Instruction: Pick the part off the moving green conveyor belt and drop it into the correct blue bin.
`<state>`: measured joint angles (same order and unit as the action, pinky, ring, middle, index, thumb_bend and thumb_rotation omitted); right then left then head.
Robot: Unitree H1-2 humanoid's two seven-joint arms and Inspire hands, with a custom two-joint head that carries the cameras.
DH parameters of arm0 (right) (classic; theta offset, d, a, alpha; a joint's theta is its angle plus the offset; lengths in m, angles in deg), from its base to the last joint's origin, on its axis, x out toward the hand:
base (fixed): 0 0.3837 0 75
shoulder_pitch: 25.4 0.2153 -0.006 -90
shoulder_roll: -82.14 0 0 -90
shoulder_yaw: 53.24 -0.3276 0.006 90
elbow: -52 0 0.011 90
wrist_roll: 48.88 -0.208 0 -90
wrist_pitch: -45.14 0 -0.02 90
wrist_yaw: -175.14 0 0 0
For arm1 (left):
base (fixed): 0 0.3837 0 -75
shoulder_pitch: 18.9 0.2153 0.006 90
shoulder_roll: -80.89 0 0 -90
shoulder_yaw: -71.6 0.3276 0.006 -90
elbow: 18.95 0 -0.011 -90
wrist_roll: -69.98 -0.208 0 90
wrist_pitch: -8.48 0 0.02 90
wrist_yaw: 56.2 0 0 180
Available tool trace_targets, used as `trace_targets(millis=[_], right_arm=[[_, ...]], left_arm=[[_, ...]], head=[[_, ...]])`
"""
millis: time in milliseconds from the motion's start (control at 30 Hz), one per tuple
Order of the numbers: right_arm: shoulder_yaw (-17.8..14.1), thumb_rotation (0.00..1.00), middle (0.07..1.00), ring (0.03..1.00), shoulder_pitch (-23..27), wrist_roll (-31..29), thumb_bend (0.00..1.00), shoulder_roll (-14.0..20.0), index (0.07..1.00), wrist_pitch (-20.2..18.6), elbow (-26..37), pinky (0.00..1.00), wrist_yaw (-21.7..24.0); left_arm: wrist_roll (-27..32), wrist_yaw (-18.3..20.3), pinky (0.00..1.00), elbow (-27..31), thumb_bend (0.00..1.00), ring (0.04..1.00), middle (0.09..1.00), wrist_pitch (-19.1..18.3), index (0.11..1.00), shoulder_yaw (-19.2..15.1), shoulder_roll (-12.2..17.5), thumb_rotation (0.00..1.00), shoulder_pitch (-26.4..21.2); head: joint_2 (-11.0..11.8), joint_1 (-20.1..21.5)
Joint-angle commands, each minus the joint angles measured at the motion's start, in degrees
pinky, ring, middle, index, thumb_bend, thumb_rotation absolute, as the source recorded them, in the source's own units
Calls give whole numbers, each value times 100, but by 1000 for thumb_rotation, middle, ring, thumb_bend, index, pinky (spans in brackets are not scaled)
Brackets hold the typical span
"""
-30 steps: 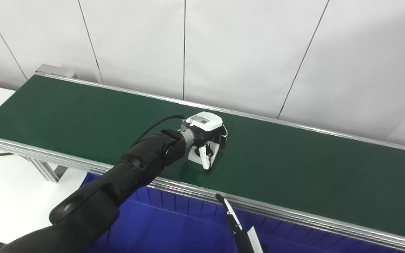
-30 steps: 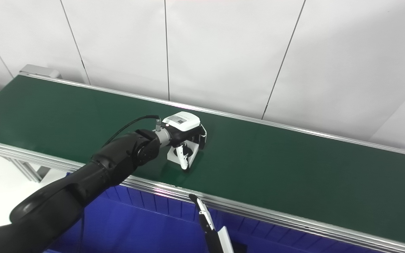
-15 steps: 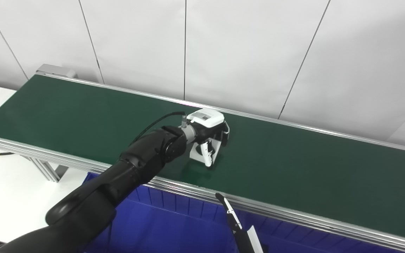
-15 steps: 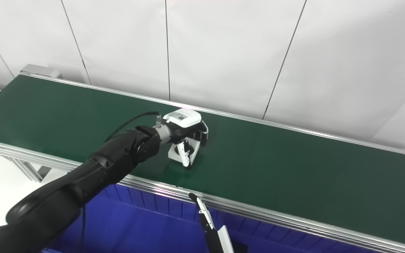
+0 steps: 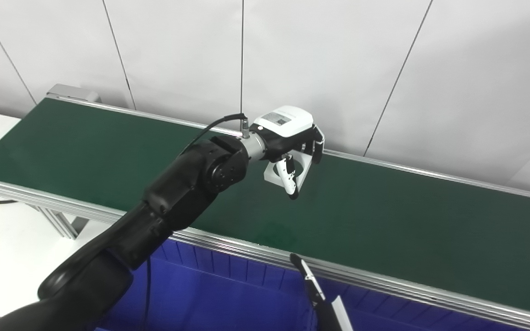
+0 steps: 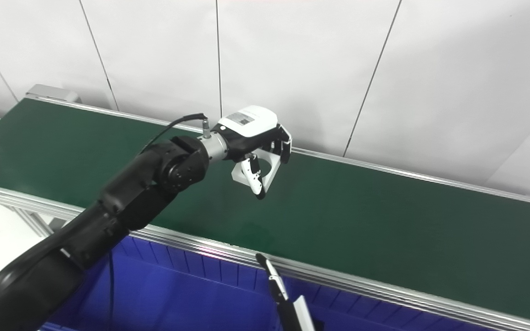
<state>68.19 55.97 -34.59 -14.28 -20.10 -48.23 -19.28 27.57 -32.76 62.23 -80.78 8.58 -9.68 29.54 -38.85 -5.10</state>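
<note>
We count: one white part (image 5: 278,172), one green conveyor belt (image 5: 384,220), two blue bins (image 5: 210,294), two hands: left hand (image 5: 290,142), right hand (image 5: 313,294).

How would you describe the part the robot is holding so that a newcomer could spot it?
Find the long green conveyor belt; above its middle the left hand is raised. Between its fingers sits the part, a small white bracket with a round hole, the only loose item in sight.

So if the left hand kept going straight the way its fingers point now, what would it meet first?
The left hand, shut on the white part, has its fingers pointing down. Straight on, it would likely meet the green conveyor belt first; nothing else shows beneath it, though depth is uncertain.
</note>
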Motion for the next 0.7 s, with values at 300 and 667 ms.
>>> trace_targets(millis=[300,667], right_arm=[[-311,979,966,963,-43,-254,986,82,965,214,402,917,209],[-527,964,957,958,-146,-275,999,2,953,214,349,919,302]], left_arm=[[38,253,329,1820,499,391,471,-410,529,-544,322,0,673],[-35,-259,376,2973,500,415,502,-391,512,-1129,323,0,2519]], head=[[-299,-391],[-128,-355]])
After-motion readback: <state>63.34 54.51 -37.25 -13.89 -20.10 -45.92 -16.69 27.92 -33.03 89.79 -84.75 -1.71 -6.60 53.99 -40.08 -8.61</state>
